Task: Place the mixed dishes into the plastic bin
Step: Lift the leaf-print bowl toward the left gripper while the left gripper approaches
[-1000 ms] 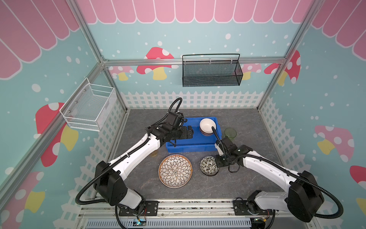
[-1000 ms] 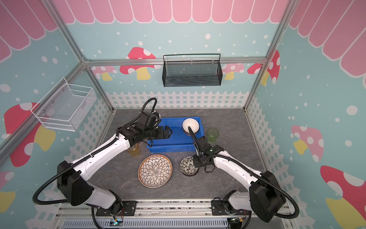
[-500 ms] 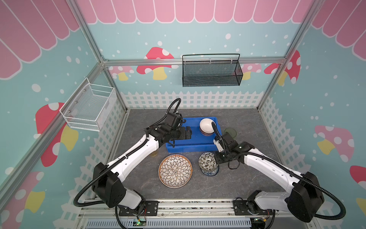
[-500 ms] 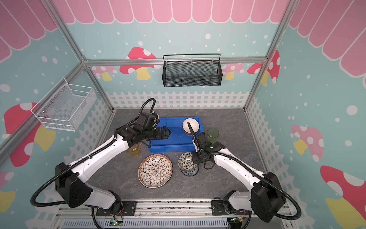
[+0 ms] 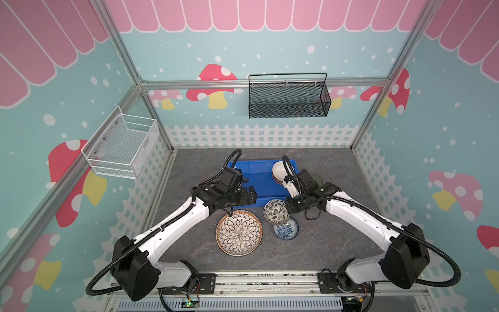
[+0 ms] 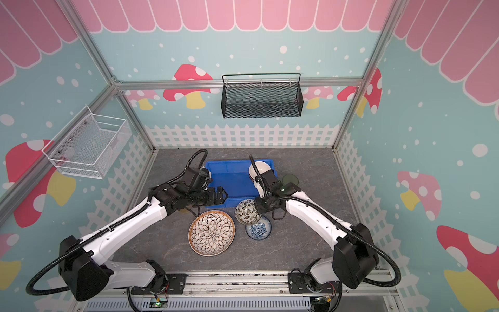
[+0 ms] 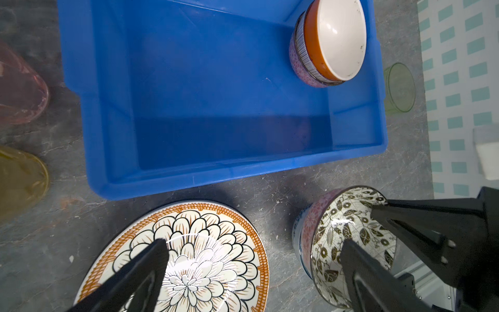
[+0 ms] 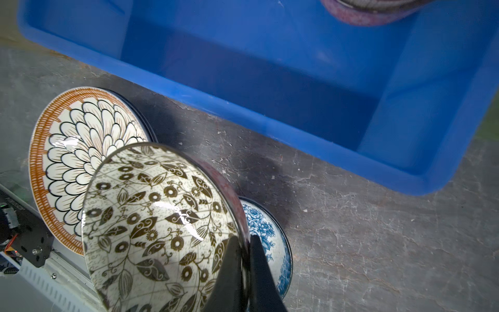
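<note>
Black fingers of my right gripper [image 8: 244,240] are pinched together on the rim of the leaf-pattern bowl [image 8: 151,216]. I hold it tilted, lifted clear of the blue floral bowl [image 8: 260,224] that sits on the grey table [image 5: 324,243] below it. In both top views the held bowl [image 5: 275,211] hangs at lower centre of the frame. The petal-pattern plate [image 5: 239,232] lies flat just to its left, their edges close.

Just above the held bowl in the frame runs the near rim of the blue plastic bin [image 5: 259,175]. Most of the bin's floor is bare. Only a leaning stack of bowls [image 7: 329,43] fills its upper right corner, so there is room inside along the near wall.

My left gripper [image 7: 253,243] hovers with its jaws spread wide and holds nothing. In a top view it [image 5: 252,195] sits over the bin's near rim, left of the held bowl and above the plate's far edge.

A green cup [image 7: 399,87] stands outside the bin's right wall. A pink cup [image 7: 19,91] and an amber cup [image 7: 19,175] stand off the opposite wall. Toward the lower right of the frame the table lies open.
</note>
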Available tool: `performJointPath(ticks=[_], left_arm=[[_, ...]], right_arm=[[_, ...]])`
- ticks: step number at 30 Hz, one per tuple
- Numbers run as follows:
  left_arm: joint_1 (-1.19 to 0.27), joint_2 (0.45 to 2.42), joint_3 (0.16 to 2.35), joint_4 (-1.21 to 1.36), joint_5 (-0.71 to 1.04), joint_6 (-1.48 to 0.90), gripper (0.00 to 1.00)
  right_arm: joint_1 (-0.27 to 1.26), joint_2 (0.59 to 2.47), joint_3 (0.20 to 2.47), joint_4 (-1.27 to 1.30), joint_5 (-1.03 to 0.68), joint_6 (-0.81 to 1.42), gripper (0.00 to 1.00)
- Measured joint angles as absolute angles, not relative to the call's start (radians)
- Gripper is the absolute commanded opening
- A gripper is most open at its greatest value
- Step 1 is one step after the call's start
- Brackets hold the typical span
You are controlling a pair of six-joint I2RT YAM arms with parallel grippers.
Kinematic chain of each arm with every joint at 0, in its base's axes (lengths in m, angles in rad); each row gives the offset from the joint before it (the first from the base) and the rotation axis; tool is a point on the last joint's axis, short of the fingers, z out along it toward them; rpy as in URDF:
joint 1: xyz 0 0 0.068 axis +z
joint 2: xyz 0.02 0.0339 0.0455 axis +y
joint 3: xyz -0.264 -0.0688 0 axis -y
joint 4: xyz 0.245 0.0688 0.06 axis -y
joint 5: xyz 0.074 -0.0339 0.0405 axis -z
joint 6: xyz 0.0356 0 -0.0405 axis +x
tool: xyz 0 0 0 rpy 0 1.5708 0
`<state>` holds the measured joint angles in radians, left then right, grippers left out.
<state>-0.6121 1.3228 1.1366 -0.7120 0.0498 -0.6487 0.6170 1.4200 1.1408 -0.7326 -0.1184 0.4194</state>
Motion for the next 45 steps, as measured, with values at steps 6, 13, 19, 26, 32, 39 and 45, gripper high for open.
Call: performJointPath(ticks=[6, 13, 19, 26, 32, 39, 45], left_arm=[[-0.636, 1.316, 1.134, -0.702, 0.049, -0.68, 0.99], [-0.663, 1.325, 1.123, -0.69, 0.049, -0.7, 0.94], [-0.668, 1.359, 1.123, -0.675, 0.049, -0.701, 0.86], [-0.671, 1.398, 1.124, -0.669, 0.049, -0.698, 0.76], [-0.676, 1.433, 1.126, -0.665, 0.05, -0.692, 0.64], [-0.677, 1.443, 1.131, -0.66, 0.053, -0.685, 0.43], [-0.677, 1.454, 1.138, -0.657, 0.055, -0.684, 0.36]], right_arm=[[0.617, 1.474, 1.197, -0.721, -0.168, 0.395, 0.0], [0.617, 1.519, 1.248, -0.709, -0.203, 0.376, 0.0], [0.617, 1.528, 1.273, -0.706, -0.213, 0.371, 0.0], [0.617, 1.551, 1.313, -0.704, -0.219, 0.365, 0.0], [0.617, 1.568, 1.326, -0.706, -0.219, 0.351, 0.0], [0.617, 1.584, 1.331, -0.71, -0.219, 0.344, 0.0], [0.617, 1.588, 1.338, -0.71, -0.219, 0.34, 0.0]])
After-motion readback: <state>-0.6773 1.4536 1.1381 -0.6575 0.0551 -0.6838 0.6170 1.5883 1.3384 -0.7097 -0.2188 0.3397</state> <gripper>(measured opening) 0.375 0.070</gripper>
